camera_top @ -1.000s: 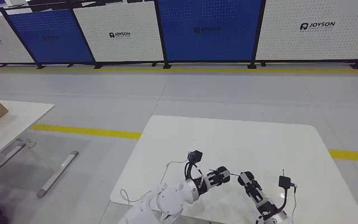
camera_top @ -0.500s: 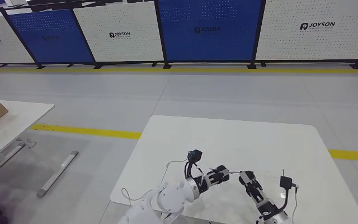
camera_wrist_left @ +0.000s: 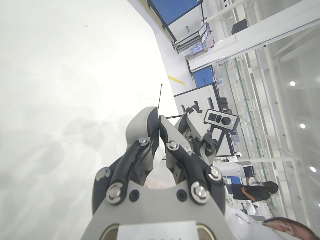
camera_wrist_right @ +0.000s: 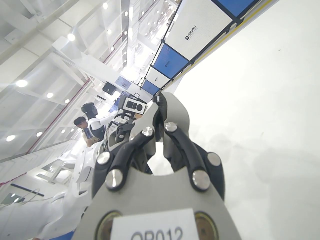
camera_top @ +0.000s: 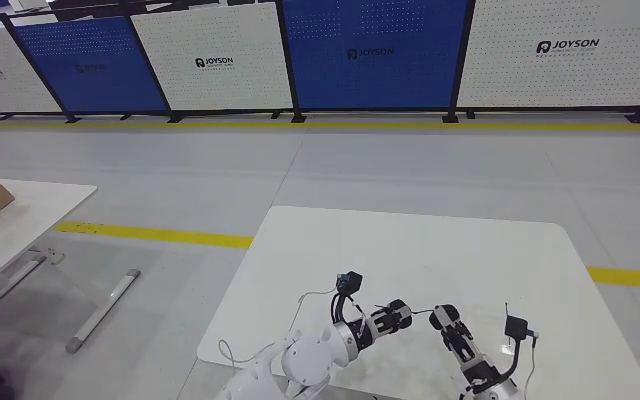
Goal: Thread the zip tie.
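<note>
The table [camera_top: 420,250] is plain white, the thin zip tie [camera_wrist_left: 160,96] black. The left gripper [camera_wrist_left: 159,121] and right gripper [camera_wrist_right: 158,101] are grey with black links. Blue and white dotted panels [camera_top: 375,50] stand behind.

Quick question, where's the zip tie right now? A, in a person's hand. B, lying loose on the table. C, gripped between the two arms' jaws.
C: the left arm's jaws and the right arm's jaws are each shut on the thin black zip tie, which spans the gap between them over the white table.
</note>
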`<state>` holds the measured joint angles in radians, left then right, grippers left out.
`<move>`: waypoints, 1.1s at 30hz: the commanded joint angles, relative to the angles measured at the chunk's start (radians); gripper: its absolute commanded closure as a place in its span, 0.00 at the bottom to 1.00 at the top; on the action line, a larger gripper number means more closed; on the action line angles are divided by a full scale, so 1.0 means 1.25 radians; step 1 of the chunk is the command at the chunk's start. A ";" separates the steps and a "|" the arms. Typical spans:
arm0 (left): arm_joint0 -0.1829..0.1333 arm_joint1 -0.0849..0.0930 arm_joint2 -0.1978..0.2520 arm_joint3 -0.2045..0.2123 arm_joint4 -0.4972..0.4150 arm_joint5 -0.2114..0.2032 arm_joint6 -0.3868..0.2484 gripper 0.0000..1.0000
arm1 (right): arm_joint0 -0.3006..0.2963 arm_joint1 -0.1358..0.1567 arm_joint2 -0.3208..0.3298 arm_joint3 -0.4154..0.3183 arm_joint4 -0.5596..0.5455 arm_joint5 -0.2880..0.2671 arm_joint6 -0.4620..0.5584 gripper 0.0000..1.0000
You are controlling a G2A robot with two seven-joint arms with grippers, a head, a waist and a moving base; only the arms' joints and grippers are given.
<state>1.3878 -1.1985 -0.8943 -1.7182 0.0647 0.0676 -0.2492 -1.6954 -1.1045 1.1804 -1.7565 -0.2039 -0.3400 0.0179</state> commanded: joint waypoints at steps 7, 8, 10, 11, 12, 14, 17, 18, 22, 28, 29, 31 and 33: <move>0.005 0.001 0.000 -0.007 0.000 -0.016 -0.009 1.00 | 0.001 0.001 -0.003 0.002 -0.002 0.000 -0.006 1.00; 0.007 0.001 0.000 -0.009 0.003 -0.019 -0.010 1.00 | 0.001 0.001 -0.004 0.003 -0.003 0.000 -0.005 1.00; 0.008 0.002 0.000 -0.011 0.006 -0.022 -0.010 1.00 | 0.002 0.001 -0.005 0.004 -0.004 0.000 -0.002 1.00; 0.009 0.002 -0.001 -0.012 0.009 -0.023 -0.011 1.00 | 0.003 0.002 -0.006 0.004 -0.005 0.000 0.003 1.00; 0.009 0.002 -0.001 -0.012 0.011 -0.023 -0.012 1.00 | 0.004 0.002 -0.007 0.005 -0.005 0.000 0.007 1.00; 0.009 0.003 0.000 -0.011 0.012 -0.023 -0.019 1.00 | 0.005 0.002 -0.007 0.006 -0.003 0.000 0.012 1.00; 0.009 0.004 -0.005 -0.008 0.003 -0.026 -0.026 1.00 | 0.006 0.002 -0.008 0.008 0.000 0.000 0.013 1.00; 0.009 0.004 -0.008 -0.008 0.002 -0.028 -0.026 1.00 | 0.007 0.002 -0.009 0.008 0.003 0.000 0.013 1.00; 0.013 0.006 -0.012 -0.012 0.009 -0.023 -0.023 0.92 | 0.008 0.002 -0.009 0.008 0.006 0.000 0.010 1.00; 0.013 0.006 -0.012 -0.016 0.022 -0.011 -0.011 0.69 | 0.007 0.002 -0.007 0.009 0.004 0.000 -0.005 1.00; 0.014 0.005 -0.011 -0.017 0.029 -0.010 0.001 0.70 | 0.007 0.001 -0.007 0.009 0.003 0.000 -0.011 1.00; 0.016 0.005 -0.010 -0.019 0.040 -0.010 0.017 0.69 | 0.007 0.001 -0.007 0.010 0.004 0.000 -0.019 1.00; 0.020 0.004 -0.008 -0.022 0.055 -0.012 0.040 0.68 | 0.008 0.000 -0.008 0.011 0.011 0.000 -0.025 1.00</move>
<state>1.4108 -1.1927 -0.9054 -1.7437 0.1238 0.0547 -0.2140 -1.6863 -1.1043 1.1709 -1.7434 -0.1944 -0.3400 -0.0107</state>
